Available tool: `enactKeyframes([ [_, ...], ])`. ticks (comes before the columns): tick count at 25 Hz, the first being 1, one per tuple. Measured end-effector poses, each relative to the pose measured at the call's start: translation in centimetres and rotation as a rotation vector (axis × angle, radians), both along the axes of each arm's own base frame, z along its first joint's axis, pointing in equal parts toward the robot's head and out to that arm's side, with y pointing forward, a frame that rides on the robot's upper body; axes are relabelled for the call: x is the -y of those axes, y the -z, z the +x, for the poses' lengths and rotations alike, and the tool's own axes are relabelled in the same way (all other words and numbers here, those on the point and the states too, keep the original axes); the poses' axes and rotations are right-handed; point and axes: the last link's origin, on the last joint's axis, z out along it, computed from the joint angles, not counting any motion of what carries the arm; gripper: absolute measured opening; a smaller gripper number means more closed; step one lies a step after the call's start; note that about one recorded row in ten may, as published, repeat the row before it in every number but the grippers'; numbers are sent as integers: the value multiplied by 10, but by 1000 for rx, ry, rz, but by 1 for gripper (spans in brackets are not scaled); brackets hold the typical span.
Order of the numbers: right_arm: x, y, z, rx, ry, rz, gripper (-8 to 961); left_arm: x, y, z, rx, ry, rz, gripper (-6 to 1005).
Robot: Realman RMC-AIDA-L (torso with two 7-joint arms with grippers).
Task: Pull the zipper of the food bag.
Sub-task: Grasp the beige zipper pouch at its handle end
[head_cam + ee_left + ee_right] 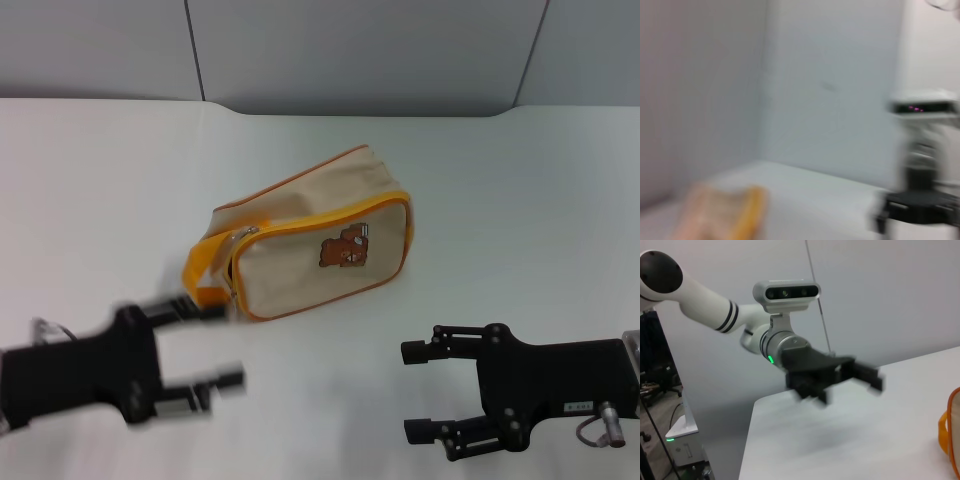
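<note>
The food bag lies on its side on the white table, with its brown bear patch facing me. The zipper runs along the bag's upper edge. Its small silver pull tab sits at the left end, above the yellow loop handle. My left gripper is open and blurred, just in front of and below the handle, not touching it. My right gripper is open and empty, in front of the bag to the right. The right wrist view shows the left gripper and the bag's edge.
Grey wall panels stand behind the table's far edge. The left wrist view is blurred and shows the bag low down, with the right gripper farther off.
</note>
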Motion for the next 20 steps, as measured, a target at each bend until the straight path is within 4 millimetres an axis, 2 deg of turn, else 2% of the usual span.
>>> enactKeyframes([
  [4,0,0,0,2,2,3,824,-6,-7,-15,18,-103,210,799],
  [8,0,0,1,0,4,5,823,-11,0,-20,-2,-142,276,799],
  [12,0,0,1,-1,5,6,823,-27,25,-16,-37,-161,302,800],
  [20,2,0,2,-3,10,4,823,-49,54,-9,-118,-197,313,799],
])
